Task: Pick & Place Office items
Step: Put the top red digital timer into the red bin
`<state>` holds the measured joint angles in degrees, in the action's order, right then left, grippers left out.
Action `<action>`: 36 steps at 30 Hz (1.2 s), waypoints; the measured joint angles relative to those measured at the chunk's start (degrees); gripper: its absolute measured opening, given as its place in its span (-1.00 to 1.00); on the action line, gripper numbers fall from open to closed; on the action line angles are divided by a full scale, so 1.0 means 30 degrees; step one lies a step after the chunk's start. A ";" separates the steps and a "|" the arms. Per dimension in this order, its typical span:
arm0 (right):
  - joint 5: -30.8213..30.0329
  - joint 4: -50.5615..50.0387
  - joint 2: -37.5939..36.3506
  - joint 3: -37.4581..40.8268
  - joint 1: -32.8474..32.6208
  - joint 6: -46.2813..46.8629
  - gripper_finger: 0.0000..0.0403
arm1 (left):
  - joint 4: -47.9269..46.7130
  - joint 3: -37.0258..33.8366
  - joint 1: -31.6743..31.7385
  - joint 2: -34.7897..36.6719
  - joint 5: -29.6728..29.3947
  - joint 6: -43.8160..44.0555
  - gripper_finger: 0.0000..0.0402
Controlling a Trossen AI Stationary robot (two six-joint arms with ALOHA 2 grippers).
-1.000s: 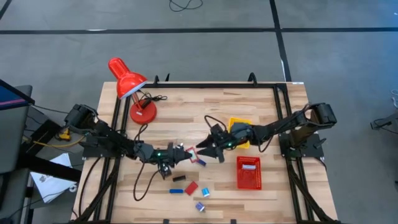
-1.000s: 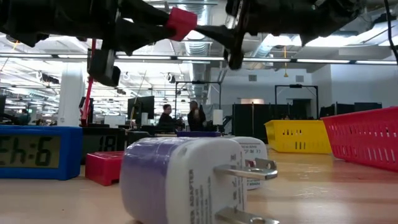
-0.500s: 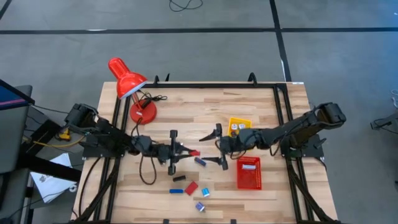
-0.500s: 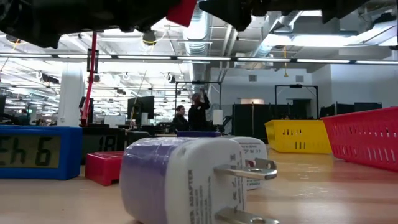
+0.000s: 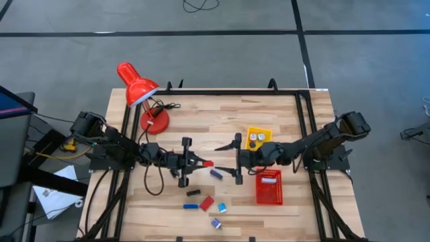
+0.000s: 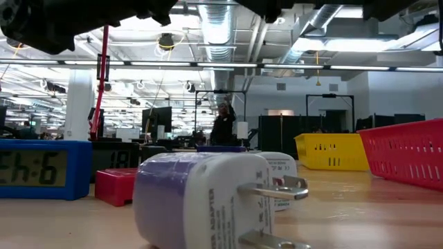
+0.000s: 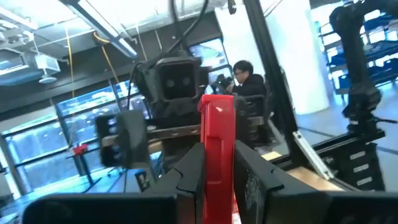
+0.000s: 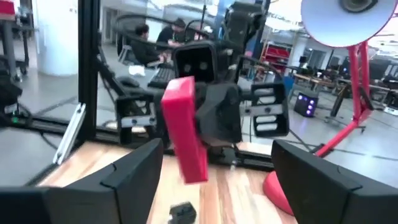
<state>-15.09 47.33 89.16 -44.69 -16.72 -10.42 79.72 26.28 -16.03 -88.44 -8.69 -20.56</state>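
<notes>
1. Midway across the tabletop, above the wood, the left pincer (image 5: 201, 163) is pinching a red block (image 5: 209, 163) upright, as its wrist view shows (image 7: 217, 146).
2. Facing it, the right pincer (image 5: 236, 158) stands spread, nothing between its fingers (image 8: 134, 171).
3. Risk: closing off-centre on the block's narrow free end could twist it loose.
4. A dropped block would land near the small dark piece (image 5: 216, 174), short of the red mesh basket (image 5: 268, 186).

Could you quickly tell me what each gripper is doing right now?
Left gripper: shut on the red block.
Right gripper: open, holding nothing.
</notes>
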 joint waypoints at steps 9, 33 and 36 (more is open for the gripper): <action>0.0051 0.0961 0.2086 -0.1356 -0.0048 -0.0929 0.43 | 0.0285 0.0007 0.0000 0.0000 0.0023 0.0001 -0.73; 0.0021 0.0055 0.1789 -0.1689 -0.0428 -0.0491 -0.83 | 0.0041 0.0015 -0.0022 0.0000 0.0555 -0.0057 -0.60; 0.0000 -0.0915 0.1344 -0.1689 -0.0428 0.0648 -0.83 | -0.0167 0.0015 -0.0022 0.0000 0.0555 -0.0057 -0.52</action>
<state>-15.09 44.59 93.20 -49.76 -18.00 -8.47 79.22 26.33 -16.10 -88.44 -7.03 -20.73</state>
